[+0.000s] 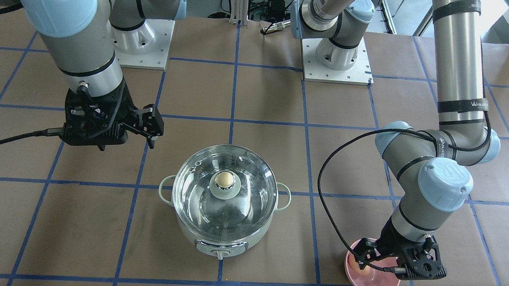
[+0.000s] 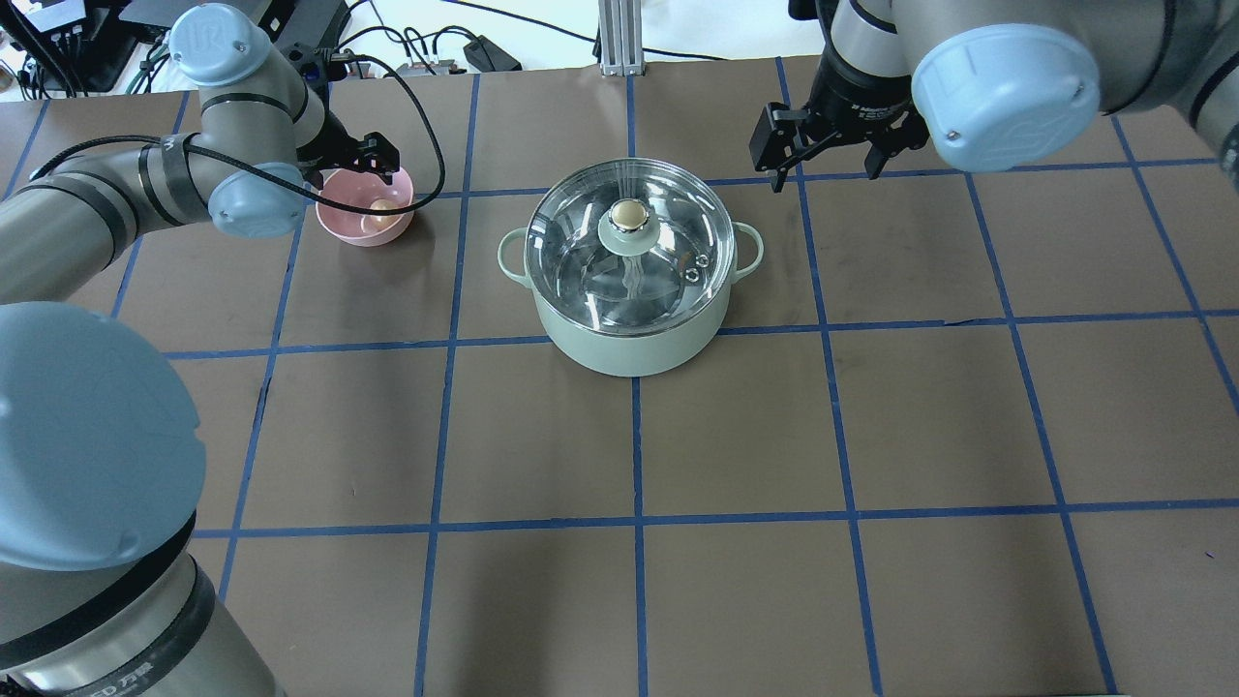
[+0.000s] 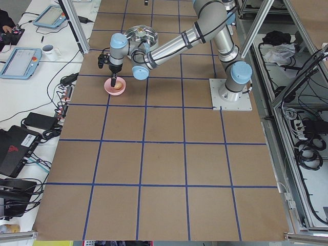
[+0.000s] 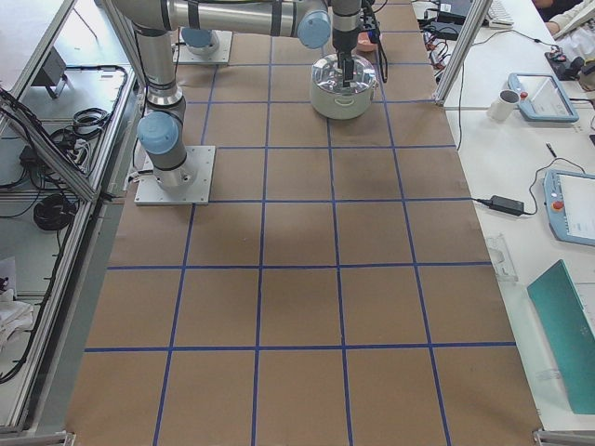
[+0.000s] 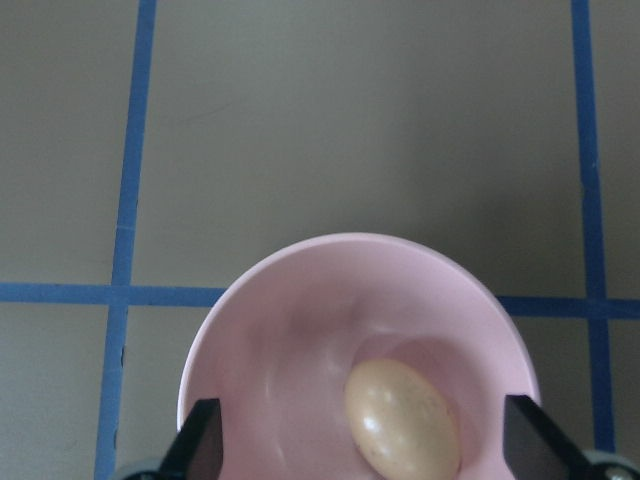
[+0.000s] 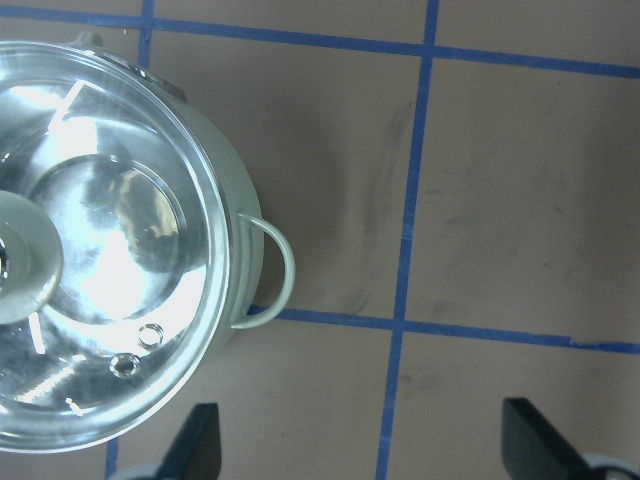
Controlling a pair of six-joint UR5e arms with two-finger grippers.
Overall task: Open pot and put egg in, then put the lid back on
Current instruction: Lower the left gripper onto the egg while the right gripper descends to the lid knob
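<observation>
Lid is seated on the pot, which is placed toward the table's far edge from the robot. The egg is lain in the pink bowl, further left along that edge, apart from the pot. The left gripper is held over the bowl, jaws spread wide either side of the egg, nothing gripped. The right gripper is held wide and empty near the pot's side handle.

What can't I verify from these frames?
- Left claw fingertips: cut off by the left wrist view's bottom edge, so contact with the egg is unclear.
- Pot interior: reflections on the lid in the overhead view blur what's inside.
- Pot in exterior left view: partly hidden behind the left arm.
</observation>
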